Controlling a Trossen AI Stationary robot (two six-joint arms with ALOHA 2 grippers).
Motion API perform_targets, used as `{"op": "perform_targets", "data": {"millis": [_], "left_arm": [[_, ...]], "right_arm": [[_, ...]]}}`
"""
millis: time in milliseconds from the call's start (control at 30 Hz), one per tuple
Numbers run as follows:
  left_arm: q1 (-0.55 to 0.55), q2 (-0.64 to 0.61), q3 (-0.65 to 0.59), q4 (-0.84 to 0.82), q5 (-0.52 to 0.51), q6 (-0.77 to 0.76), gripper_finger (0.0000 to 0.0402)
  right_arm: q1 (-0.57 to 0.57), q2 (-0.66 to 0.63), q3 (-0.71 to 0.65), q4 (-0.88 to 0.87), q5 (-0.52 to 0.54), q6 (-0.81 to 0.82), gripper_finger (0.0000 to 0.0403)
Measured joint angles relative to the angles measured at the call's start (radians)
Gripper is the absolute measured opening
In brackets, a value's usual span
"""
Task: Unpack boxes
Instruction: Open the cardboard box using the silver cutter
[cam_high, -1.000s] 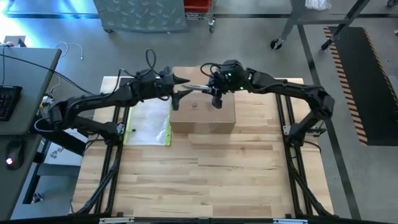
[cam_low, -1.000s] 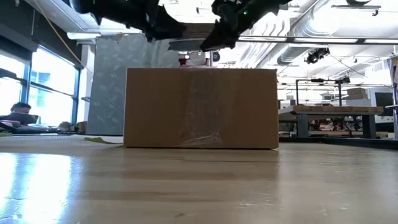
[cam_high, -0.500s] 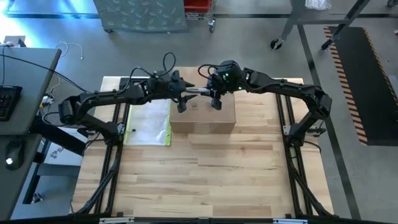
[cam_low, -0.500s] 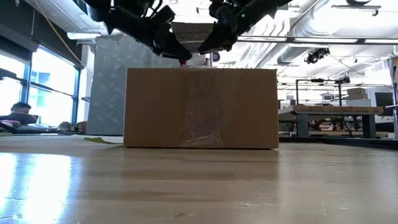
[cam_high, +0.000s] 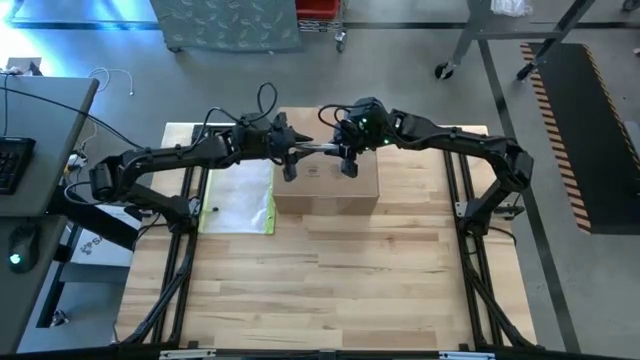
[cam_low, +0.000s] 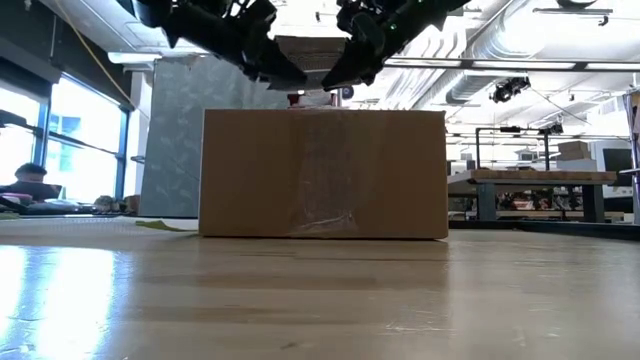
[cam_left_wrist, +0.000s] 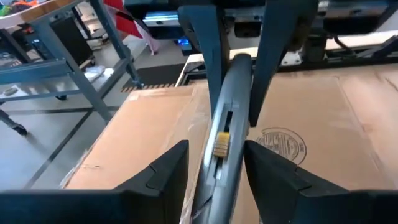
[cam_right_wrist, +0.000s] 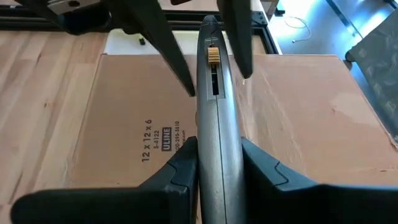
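Observation:
The brown cardboard box (cam_high: 325, 185) (cam_low: 322, 172) stands flat on the table's far middle, its taped top closed. A grey box cutter (cam_high: 318, 147) (cam_right_wrist: 214, 93) with a yellow slider (cam_left_wrist: 222, 143) lies level in the air just above the box's top. My right gripper (cam_high: 347, 163) (cam_right_wrist: 217, 152) is shut on one end of it. My left gripper (cam_high: 290, 166) (cam_left_wrist: 216, 165) is open, one finger on each side of the cutter's other end beside the slider, and I cannot tell whether they touch it. My right gripper pinches the box cutter's end far from the yellow slider (cam_right_wrist: 216, 134) between its two fingers. The fingers (cam_right_wrist: 183, 171) come slanting in from the table's right, pointing left and down, in line with the cutter. It is level, lifted clear of the box top, reaching toward the left arm.
A flat clear sleeve with a yellow edge (cam_high: 240, 200) lies on the table against the box's left side. A desk with keyboard and mouse (cam_high: 25, 170) stands off the table's left. The near half of the wooden table (cam_high: 320, 290) is bare wood.
My left gripper has moved toward the table's right, over the box's left part, and has turned its fingers downward around the cutter's free end. My right gripper has kept the cutter still above the box.

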Motion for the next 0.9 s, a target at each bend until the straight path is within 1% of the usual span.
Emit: {"op": "perform_targets", "data": {"millis": [100, 267, 433, 467, 533, 600, 700, 733, 800, 900], "left_arm": [[0.000, 0.000, 0.000, -0.003, 0.001, -0.005, 0.0121], [-0.002, 0.000, -0.001, -0.008, 0.026, 0.001, 0.0061], [-0.003, -0.001, -0.002, -0.021, 0.037, -0.005, 0.0061], [-0.003, -0.001, -0.002, -0.022, 0.035, -0.009, 0.0061], [-0.003, -0.001, -0.002, -0.025, 0.026, -0.029, 0.0061], [-0.001, -0.002, -0.016, -0.017, 0.011, -0.054, 0.0060], [0.008, -0.003, -0.054, 0.029, -0.007, -0.107, 0.0060], [0.012, -0.003, -0.069, 0.058, -0.014, -0.127, 0.0060], [0.013, -0.004, -0.104, 0.143, -0.011, -0.166, 0.0060], [0.014, -0.004, -0.151, 0.266, 0.030, -0.197, 0.0059]], "right_arm": [[0.000, 0.000, 0.000, 0.000, -0.001, 0.001, 0.0060], [0.000, -0.001, 0.000, -0.006, -0.014, -0.022, 0.0060], [0.001, -0.001, -0.002, -0.008, -0.010, -0.019, 0.0060], [0.001, -0.001, -0.002, -0.008, -0.008, -0.026, 0.0066], [0.001, -0.001, -0.002, -0.007, 0.006, -0.044, 0.0092], [0.000, -0.006, -0.002, -0.017, 0.035, -0.050, 0.0130], [-0.014, -0.031, -0.001, -0.098, 0.105, -0.043, 0.0184], [-0.023, -0.038, -0.001, -0.140, 0.113, -0.041, 0.0199], [-0.051, -0.041, -0.011, -0.189, 0.106, -0.031, 0.0222], [-0.087, -0.050, -0.116, -0.111, 0.043, -0.013, 0.0237]]}}
